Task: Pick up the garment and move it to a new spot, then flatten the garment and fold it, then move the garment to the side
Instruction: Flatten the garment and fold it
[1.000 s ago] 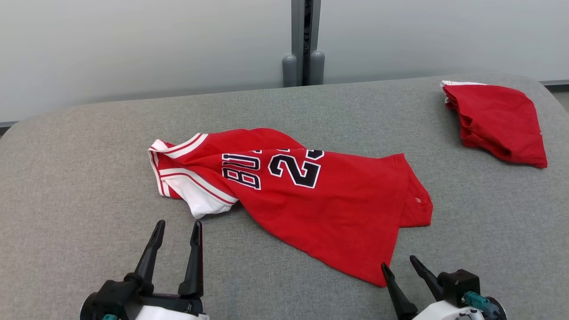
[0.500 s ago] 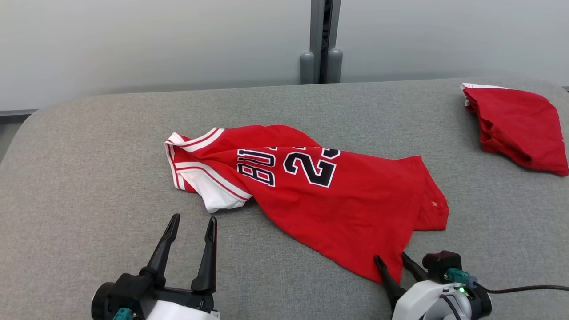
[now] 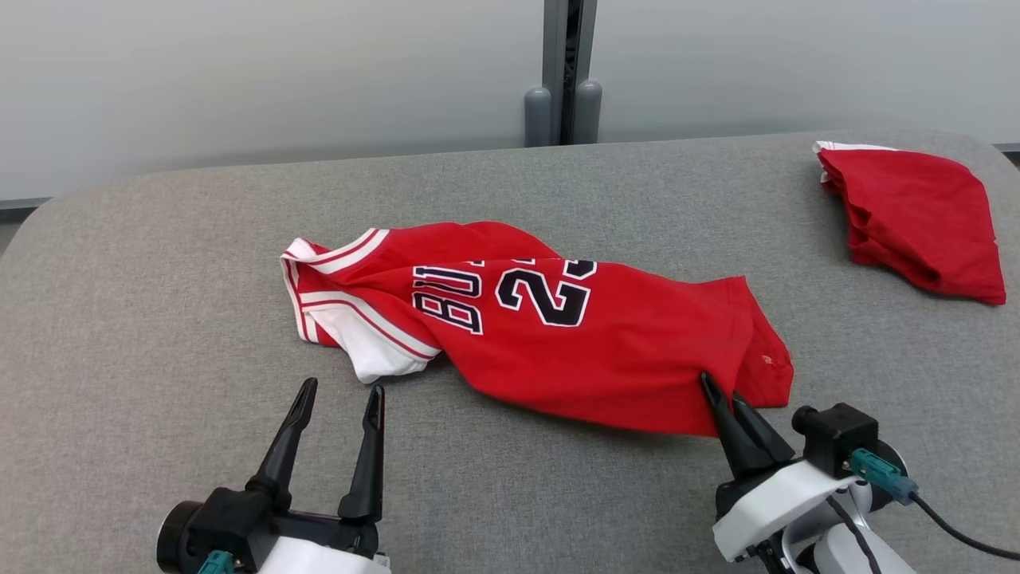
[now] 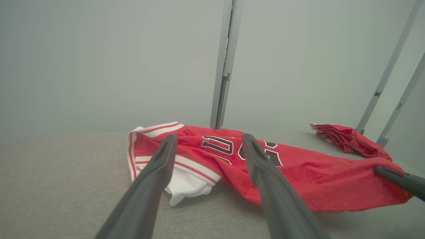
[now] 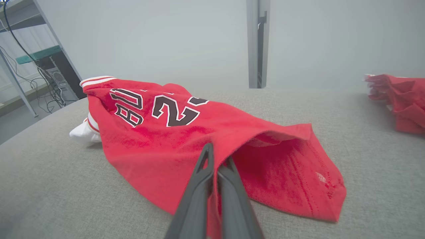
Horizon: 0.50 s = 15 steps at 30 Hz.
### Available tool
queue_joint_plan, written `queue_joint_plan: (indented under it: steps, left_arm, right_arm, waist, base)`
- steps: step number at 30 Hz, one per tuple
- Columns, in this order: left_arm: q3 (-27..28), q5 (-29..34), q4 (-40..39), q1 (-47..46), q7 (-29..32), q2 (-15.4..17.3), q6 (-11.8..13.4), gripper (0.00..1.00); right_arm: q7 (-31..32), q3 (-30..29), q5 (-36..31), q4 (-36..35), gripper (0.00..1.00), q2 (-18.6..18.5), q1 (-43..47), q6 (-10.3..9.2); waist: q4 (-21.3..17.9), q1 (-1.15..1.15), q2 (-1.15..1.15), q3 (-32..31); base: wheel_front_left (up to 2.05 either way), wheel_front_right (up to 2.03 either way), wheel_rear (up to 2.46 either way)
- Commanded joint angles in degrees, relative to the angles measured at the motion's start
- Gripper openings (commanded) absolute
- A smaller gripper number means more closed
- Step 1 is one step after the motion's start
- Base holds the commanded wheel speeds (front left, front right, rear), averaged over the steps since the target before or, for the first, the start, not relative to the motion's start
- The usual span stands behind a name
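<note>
Garment (image 3: 558,343), a red jersey, lies crumpled mid-frame in the head view: soft, light, limp (it will sag and drag), best taken at hem or shoulder edges. Right gripper (image 3: 719,388) is clamped on its lower-right hem; left gripper (image 3: 343,387), jaws apart, hovers lower left. Grey cloth-covered table (image 3: 159,319) looks grippy; another red cloth (image 3: 916,215) sits upper right, pale wall (image 3: 239,80) behind.
</note>
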Motion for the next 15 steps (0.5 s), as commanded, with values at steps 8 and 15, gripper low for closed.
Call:
queue_joint_plan:
  steps: [8, 15]
  left_arm:
    - [0.41, 0.45, 0.23, -0.28, -0.08, 0.21, -0.31, 1.00]
    - [0.25, 0.71, -0.10, -0.74, -0.08, 0.19, -0.33, 1.00]
  right_arm:
    - [-0.30, -5.49, -3.79, -19.12, 0.00, -0.75, 4.67, 0.01]
    - [-0.29, -11.69, -7.07, -25.29, 0.00, 0.60, 5.13, 0.01]
  waist:
    - [-1.08, 0.00, 0.00, -0.64]
    - [0.00, 0.00, 0.00, -0.58]
  base:
    - [0.00, 0.00, 0.00]
    - [0.00, 0.00, 0.00]
